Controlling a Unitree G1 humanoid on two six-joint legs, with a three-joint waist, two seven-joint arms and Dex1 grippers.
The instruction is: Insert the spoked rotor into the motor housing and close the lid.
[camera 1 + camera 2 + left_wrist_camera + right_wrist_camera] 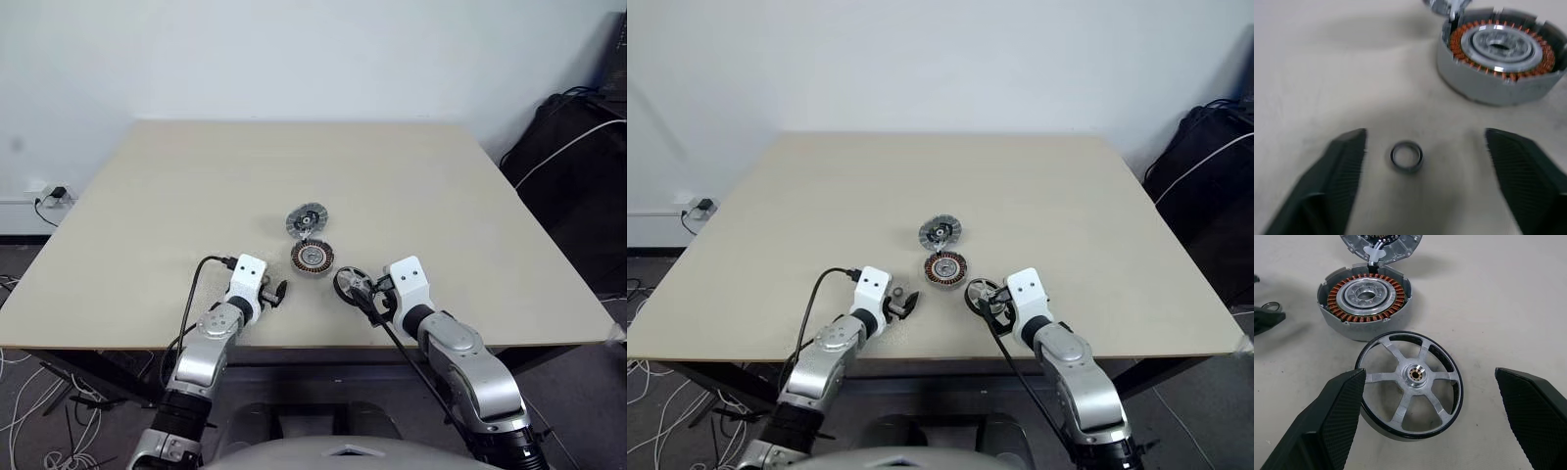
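Both jaws are open; the spoked rotor (pixel 1409 384) lies between the right jaws, at 4 to 5 o'clock of the motor housing (pixel 1365 300). An off-centre grip could tilt it.

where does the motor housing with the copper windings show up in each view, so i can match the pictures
Left eye view: motor housing just below table centre, ahead of both grippers.
Right eye view: same spot, near the table's middle.
Left wrist view: upper right, beyond the small loose ring.
Right wrist view: upper left, behind the spoked rotor.
Shared landmark: the lid, touching the housing's far edge.
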